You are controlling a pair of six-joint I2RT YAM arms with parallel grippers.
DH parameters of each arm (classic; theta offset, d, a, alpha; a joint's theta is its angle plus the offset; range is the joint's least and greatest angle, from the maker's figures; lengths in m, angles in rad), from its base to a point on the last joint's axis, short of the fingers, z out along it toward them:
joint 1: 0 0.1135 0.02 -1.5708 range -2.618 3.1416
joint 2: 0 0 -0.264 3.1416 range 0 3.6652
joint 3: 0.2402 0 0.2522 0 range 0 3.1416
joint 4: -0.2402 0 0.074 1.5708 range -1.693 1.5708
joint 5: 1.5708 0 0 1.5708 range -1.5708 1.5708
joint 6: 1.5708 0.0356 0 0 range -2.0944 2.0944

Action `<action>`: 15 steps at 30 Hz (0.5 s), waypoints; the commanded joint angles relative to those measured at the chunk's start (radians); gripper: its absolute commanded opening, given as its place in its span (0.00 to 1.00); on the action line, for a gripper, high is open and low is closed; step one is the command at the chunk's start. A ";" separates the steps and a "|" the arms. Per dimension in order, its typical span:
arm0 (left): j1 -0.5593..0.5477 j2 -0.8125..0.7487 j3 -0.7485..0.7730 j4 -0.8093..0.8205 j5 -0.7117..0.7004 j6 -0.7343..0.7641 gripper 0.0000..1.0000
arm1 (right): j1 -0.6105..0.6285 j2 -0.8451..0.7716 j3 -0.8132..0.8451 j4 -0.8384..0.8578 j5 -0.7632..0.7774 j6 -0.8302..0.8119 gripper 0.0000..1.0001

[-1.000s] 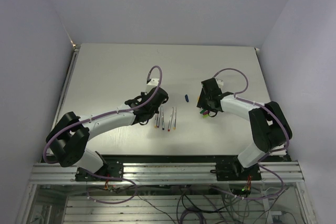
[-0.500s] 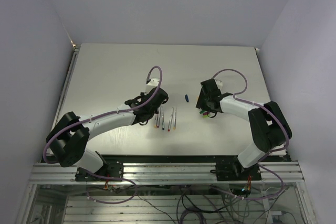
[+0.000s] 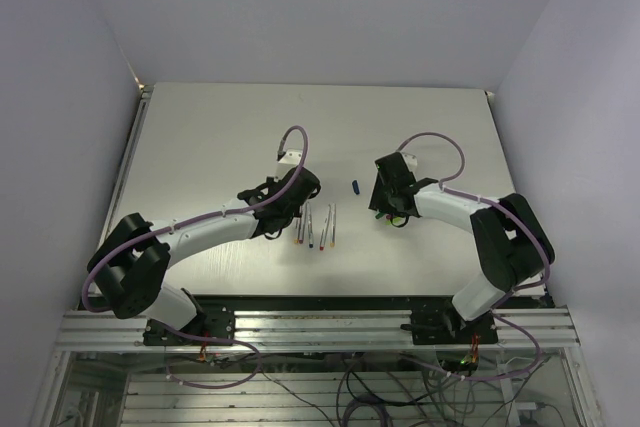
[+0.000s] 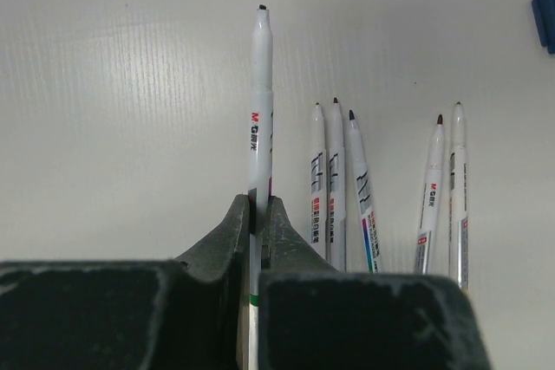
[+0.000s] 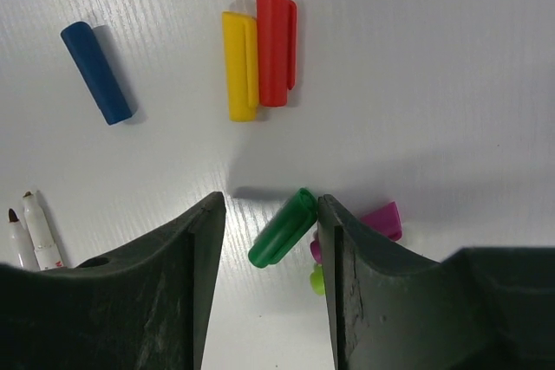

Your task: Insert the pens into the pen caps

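My left fingers (image 4: 227, 236) are clenched on one pen (image 4: 261, 101), held tip-forward so a cap can slide on, with the other pens (image 4: 336, 188) lying just right of it on the desk (image 4: 130, 84), while my right fingers (image 5: 195, 249) stand released astride the green cap (image 5: 282, 228), I judge to grip it.

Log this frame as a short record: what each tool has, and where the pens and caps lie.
left tool: shut on one pen, bare tip pointing away from the wrist
loose pens: five lying flat, roughly parallel
right tool: open, fingers either side of the green cap
green cap: touching one finger, not clamped
other caps: blue cap alone; yellow cap and red cap side by side; purple cap beside a finger
progress: no pen capped
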 commanded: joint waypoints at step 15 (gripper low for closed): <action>-0.003 -0.009 0.000 0.008 -0.012 -0.002 0.07 | 0.073 0.058 -0.006 -0.128 0.010 -0.036 0.47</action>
